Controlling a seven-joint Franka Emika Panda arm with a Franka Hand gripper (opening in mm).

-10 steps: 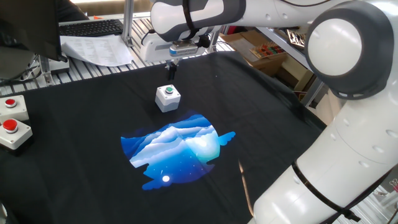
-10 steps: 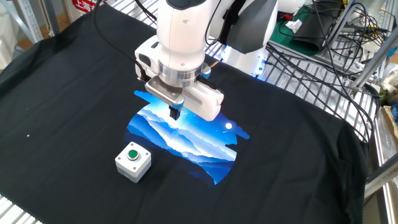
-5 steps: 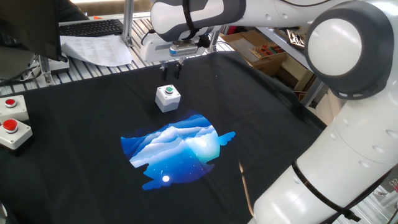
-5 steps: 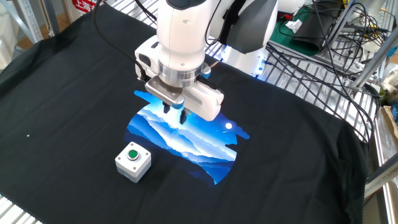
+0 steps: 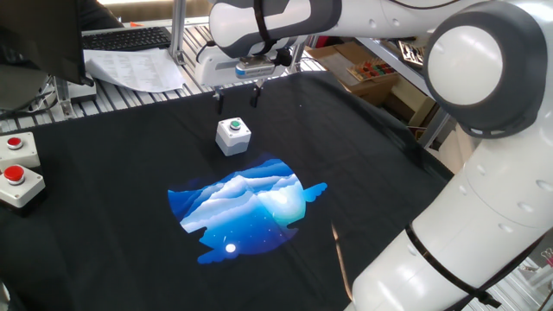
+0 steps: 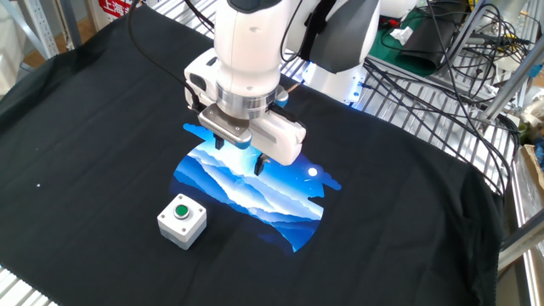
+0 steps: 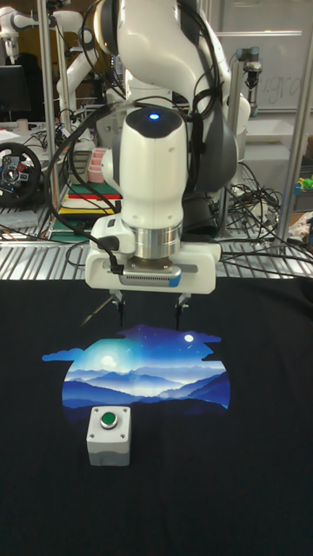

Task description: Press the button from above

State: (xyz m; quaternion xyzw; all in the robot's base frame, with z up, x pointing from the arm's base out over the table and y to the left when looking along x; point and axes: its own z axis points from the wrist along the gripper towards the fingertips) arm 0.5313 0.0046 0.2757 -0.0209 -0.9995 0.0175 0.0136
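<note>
green button [image 5: 232,126] sits in the top of a small light-grey box [image 7: 109,439], which stands upright on the black cloth [image 6: 399,212] covering the table, just beside the edge of a blue mountain-scene print [image 7: 146,378]. the gripper [image 7: 149,304] hangs above the cloth, pointing down, with its jaws spread wide apart and nothing between them. in the tall fixed view it is over the far edge of the print, while the box stands on the near side, so the two are apart and not touching. one dark fingertip [image 6: 260,167] shows over the blue print in the other fixed view. two off-white boxes with red buttons [image 5: 14,176] rest at the far left edge of the table, well apart from the grey box.
</note>
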